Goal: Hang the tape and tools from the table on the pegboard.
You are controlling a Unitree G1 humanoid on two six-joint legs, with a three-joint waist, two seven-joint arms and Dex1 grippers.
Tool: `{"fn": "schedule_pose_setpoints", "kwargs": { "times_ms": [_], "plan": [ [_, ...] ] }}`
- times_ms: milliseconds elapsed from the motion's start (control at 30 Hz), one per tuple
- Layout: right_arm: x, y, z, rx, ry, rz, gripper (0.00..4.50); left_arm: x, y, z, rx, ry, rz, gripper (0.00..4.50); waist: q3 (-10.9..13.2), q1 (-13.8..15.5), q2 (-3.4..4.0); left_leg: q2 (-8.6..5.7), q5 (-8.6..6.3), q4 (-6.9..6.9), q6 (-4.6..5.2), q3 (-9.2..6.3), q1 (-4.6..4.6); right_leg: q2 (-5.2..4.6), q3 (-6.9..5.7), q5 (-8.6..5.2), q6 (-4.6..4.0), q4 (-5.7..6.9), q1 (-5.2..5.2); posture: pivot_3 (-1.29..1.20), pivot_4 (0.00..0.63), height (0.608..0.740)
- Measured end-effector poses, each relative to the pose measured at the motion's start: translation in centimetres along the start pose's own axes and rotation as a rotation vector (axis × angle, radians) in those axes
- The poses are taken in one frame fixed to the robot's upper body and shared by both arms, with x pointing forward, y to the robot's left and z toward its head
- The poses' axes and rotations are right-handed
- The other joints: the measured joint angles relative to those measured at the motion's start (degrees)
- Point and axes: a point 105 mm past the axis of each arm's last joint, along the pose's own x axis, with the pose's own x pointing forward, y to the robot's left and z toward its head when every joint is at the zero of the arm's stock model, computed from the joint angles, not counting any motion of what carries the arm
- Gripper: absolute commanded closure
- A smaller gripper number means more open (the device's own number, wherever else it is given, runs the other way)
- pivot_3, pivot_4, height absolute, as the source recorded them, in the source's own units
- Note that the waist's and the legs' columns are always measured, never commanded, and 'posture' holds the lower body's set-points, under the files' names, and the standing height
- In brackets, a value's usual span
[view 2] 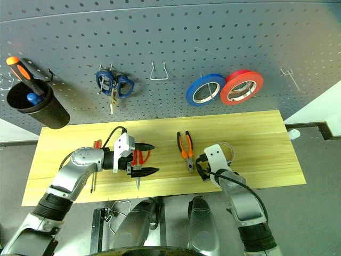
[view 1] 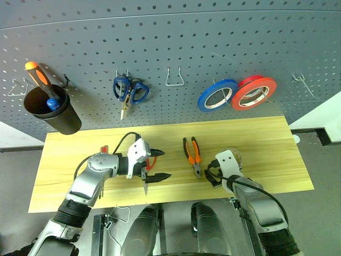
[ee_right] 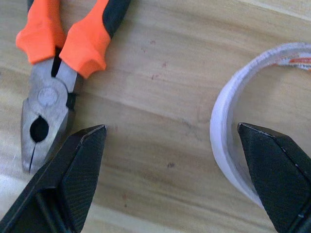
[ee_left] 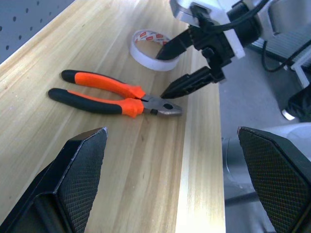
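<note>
On the far left of the dark grey pegboard (view 1: 176,42) hangs a black cup (view 1: 50,111) holding an orange-and-black screwdriver (view 1: 40,79). Next along, blue-handled scissors (view 1: 129,90) hang from a hook, then comes a bare wire hook (view 1: 174,77), then a blue roll of tape (view 1: 217,95) overlapping a red roll (view 1: 253,92). Below runs the pale wooden table (view 1: 80,146). Over its left half the left gripper (view 1: 157,165) points toward the right, its jaws spread wide and holding nothing. Under it lie the red-handled scissors (view 2: 139,158), their blades pointing at the near edge, and just left of that arm a slim red-handled screwdriver (view 2: 96,160) rests on the wood. Near the middle the pliers (view 1: 193,154) lie flat, orange-and-black handles toward the board, nose toward the near edge. Just right of the nose is the right gripper (ee_left: 182,68), tilted downward with jaws spread and empty. Its fingertips straddle one side of the small white tape roll (ee_right: 243,141), which lies flat on the table.
</note>
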Motion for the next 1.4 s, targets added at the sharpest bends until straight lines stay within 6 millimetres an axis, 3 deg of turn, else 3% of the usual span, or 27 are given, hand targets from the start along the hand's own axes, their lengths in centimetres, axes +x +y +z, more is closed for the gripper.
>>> {"fn": "schedule_pose_setpoints", "kwargs": {
  "times_ms": [133, 233, 633, 833, 933, 1000, 1067, 1133, 1267, 1400],
  "plan": [
    [0.3, 0.1, 0.5, 0.005, -0.012, -0.004, 0.0, -0.1, 0.2, 0.3, 0.012, 0.003, -0.003, 0.02, -0.03, -0.01, -0.02, 0.0, 0.01, 0.01, -0.01, 0.05, 0.0, 0.01, 0.0, 0.01, 0.0, 0.03, -0.04, 0.05, 0.262, 0.725],
    [0.3, 0.2, 0.4, 0.008, -0.012, -0.002, 0.5, -0.1, 0.5, 0.7, 0.028, 0.0, -0.005, 0.0, -0.04, 0.0, -0.03, 0.0, 0.01, 0.03, -0.01, 0.08, 0.0, 0.01, 0.0, 0.01, 0.0, 0.04, -0.04, 0.05, 0.265, 0.725],
    [0.2, 0.1, 0.0, 0.003, -0.009, 0.004, 4.46, 0.0, 0.8, 1.2, 0.042, -0.004, -0.009, 0.0, -0.08, -0.06, -0.06, 0.02, 0.02, 0.22, -0.03, 0.16, 0.0, 0.02, 0.02, 0.02, -0.01, 0.28, -0.08, 0.04, 0.265, 0.725],
    [-0.4, -0.6, -0.1, -0.036, -0.098, -0.081, 4.46, 0.2, 0.9, 1.5, 0.05, -0.017, -0.017, 0.0, -0.08, -0.02, -0.06, 0.01, 0.02, 0.27, -0.03, 0.2, -0.01, 0.01, 0.04, 0.02, -0.01, 0.39, -0.14, 0.03, 0.265, 0.725],
    [-1.6, -0.3, -1.7, -0.036, -0.105, -0.119, 4.46, 0.4, 0.8, 1.6, 0.047, -0.022, -0.019, 0.0, -0.09, -0.07, -0.08, 0.01, 0.02, 0.3, -0.03, 0.24, -0.01, 0.01, 0.05, 0.02, -0.01, 0.44, -0.15, 0.02, 0.259, 0.725],
    [-2.6, -0.1, -2.5, -0.037, -0.136, -0.14, 4.46, 0.5, 0.8, 1.6, 0.048, -0.027, -0.021, 0.0, -0.1, -0.07, -0.06, 0.01, 0.02, 0.36, -0.03, 0.32, -0.01, 0.01, 0.11, 0.02, -0.01, 0.57, -0.21, 0.02, 0.255, 0.725],
    [-5.4, 0.3, -3.0, 0.069, -0.243, -0.163, 4.46, 0.5, 1.0, 1.9, 0.05, -0.036, -0.023, 0.0, -0.14, 0.15, 0.01, 0.0, 0.02, 0.42, -0.04, 0.36, -0.08, -0.02, 0.15, 0.02, -0.01, 0.82, -0.38, 0.01, 0.255, 0.725],
    [-8.7, 0.0, -1.5, 0.188, -0.404, -0.184, 4.46, 0.2, 1.4, 2.2, 0.048, -0.054, -0.01, 0.0, -0.17, -0.21, 0.01, 0.05, 0.03, 0.56, -0.06, 0.43, -0.06, 0.02, 0.17, 0.02, 0.0, 0.87, -0.34, 0.01, 0.255, 0.725],
    [-14.4, -3.0, 2.3, 0.245, -0.68, -0.253, 4.46, 0.3, 2.2, 3.6, 0.063, -0.122, 0.013, 0.0, -0.3, -0.46, -0.13, 0.08, 0.08, 0.78, -0.09, 0.56, 0.13, 0.08, 0.31, 0.33, 0.04, 0.92, -0.16, 0.0, 0.255, 0.725],
    [-16.9, -5.4, 4.6, 0.262, -0.825, -0.28, 4.46, 0.1, 2.8, 3.9, 0.059, -0.153, 0.039, 0.0, -0.36, -0.24, -0.18, 0.28, 0.19, 0.79, -0.12, 0.52, 0.14, 0.28, 0.29, 0.55, -0.14, 0.93, -0.18, 0.0, 0.251, 0.725]
  ]
}}
